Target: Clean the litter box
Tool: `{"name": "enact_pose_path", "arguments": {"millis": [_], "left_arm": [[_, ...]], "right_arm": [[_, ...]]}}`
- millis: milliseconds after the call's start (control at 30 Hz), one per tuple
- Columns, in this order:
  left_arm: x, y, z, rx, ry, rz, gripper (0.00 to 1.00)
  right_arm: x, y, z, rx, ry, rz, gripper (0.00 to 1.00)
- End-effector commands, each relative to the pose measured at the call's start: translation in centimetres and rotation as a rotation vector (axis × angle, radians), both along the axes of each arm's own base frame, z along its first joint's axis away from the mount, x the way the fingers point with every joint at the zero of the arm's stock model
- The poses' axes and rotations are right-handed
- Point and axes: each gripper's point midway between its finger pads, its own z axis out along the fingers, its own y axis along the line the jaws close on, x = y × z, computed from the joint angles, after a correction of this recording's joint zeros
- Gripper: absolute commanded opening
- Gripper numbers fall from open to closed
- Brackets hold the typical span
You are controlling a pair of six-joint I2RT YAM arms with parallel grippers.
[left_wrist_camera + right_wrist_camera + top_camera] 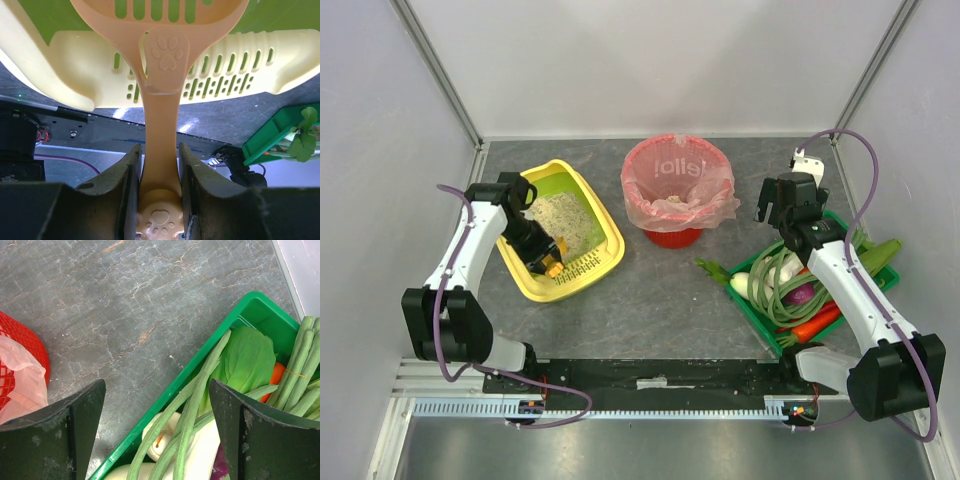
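Beneath left tool (548, 257), litter box (584, 266)

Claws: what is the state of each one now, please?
Left claw: closed on the orange scoop, over the litter box.
Right claw: open, holding nothing, above the edge of the green tray.

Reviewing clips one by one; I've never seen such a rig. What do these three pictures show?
Two robot arms are bolted at the table's near edge. One picture looks down from above; the other two come from a camera on each wrist. On the table: a yellow litter box, a red bin lined with a pink bag, and a green tray of vegetables. The left hand is shut on an orange slotted scoop at the litter box's rim. The right hand is open and empty above the tray's edge.
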Motion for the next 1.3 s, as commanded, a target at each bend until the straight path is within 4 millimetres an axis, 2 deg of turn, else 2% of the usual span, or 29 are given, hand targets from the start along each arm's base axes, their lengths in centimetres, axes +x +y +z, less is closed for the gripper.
{"name": "enact_pose_path", "arguments": {"millis": [0, 267, 433, 733, 1133, 1267], "left_arm": [[-4.3, -0.8, 1.8, -0.068, 0.164, -0.017, 0.02], [-3.3, 0.3, 1.0, 0.000, 0.179, -0.050, 0.02], [-3.1, 0.6, -0.6, 0.012, 0.208, -0.065, 0.02], [-0.4, 0.5, -2.7, 0.011, 0.135, -0.074, 0.02], [3.1, 1.6, -5.2, 0.076, -0.019, -0.106, 0.02], [3.7, 2.1, -5.8, 0.107, -0.062, -0.118, 0.02]], "right_arm": [[1.0, -0.1, 2.3, 0.011, -0.067, -0.015, 0.93], [1.2, -0.1, 2.0, 0.003, -0.059, -0.015, 0.93], [1.5, -0.2, 1.9, -0.005, -0.053, -0.020, 0.92], [2.1, -0.1, 2.6, -0.011, -0.062, -0.018, 0.93], [3.0, 0.3, 3.1, 0.015, -0.075, -0.021, 0.92], [3.2, 0.4, 3.5, 0.019, -0.083, -0.021, 0.92]]}}
